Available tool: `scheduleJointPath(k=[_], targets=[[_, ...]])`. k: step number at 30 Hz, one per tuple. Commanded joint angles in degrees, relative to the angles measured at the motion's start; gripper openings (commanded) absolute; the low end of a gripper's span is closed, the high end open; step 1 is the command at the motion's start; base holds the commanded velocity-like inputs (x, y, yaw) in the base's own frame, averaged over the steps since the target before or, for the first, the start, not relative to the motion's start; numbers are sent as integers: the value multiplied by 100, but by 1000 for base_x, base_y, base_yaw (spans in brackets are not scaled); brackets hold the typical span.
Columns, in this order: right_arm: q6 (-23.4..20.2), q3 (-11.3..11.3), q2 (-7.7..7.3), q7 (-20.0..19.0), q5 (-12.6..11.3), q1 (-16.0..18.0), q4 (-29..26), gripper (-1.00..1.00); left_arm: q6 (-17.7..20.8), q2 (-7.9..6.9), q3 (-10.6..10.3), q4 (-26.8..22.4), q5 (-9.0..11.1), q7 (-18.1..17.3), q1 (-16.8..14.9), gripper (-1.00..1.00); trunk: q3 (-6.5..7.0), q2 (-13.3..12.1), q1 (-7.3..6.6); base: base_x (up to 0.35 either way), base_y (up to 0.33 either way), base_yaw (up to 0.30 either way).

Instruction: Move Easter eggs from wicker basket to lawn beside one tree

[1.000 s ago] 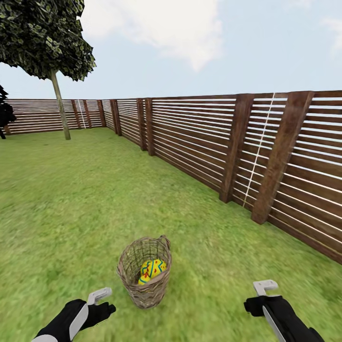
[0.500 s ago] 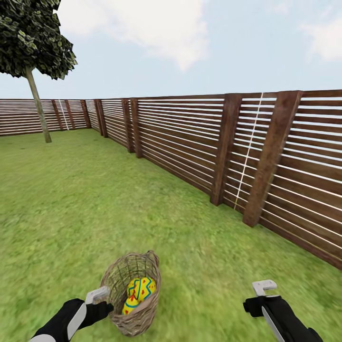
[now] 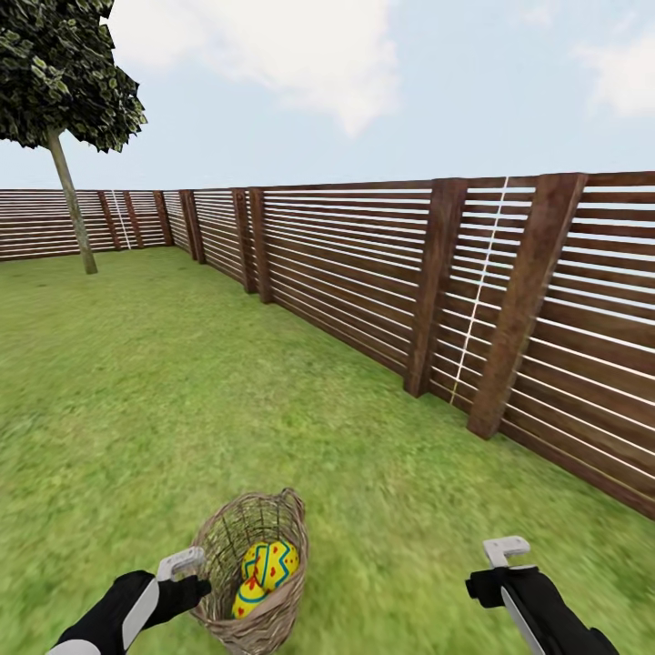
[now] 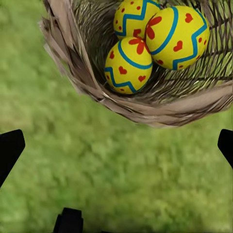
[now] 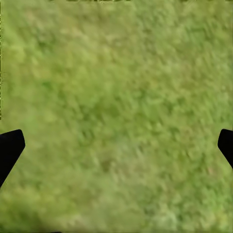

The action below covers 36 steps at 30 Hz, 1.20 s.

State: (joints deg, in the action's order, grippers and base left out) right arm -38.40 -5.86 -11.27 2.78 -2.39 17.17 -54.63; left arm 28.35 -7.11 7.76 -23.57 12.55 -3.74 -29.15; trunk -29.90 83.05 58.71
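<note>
Basket (image 3: 253,573) with eggs (image 3: 264,566) sits on the lawn (image 3: 182,391) beside the left end effector (image 3: 182,564); its wrist view shows wide jaws short of three eggs (image 4: 145,43), right end effector (image 3: 506,549) likewise wide over grass, so reaching in comes next.

We see yellow eggs (image 4: 145,43) with blue zigzags and red marks, a brown basket (image 3: 232,546), green grass (image 3: 182,391).
</note>
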Motion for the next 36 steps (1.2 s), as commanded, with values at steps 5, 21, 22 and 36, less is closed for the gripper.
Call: scheduleJointPath(k=[5,21,22,36], targets=[[-28,-21,-6,29,-25,2,-5,100,40,19,38,-2,4,-21,2,100,-6,3,1,257,155,0],[-27,-21,-7,29,-25,3,-4,100,-8,60,35,10,19,-28,-1,100,-6,3,1,156,33,0],[-27,-21,-7,29,-25,2,-4,100,-8,60,36,10,19,-29,-2,100,-6,3,1,58,18,0],[-27,-27,2,29,-25,2,4,100,-13,60,41,10,20,-30,1,100,-6,3,1,7,2,0]])
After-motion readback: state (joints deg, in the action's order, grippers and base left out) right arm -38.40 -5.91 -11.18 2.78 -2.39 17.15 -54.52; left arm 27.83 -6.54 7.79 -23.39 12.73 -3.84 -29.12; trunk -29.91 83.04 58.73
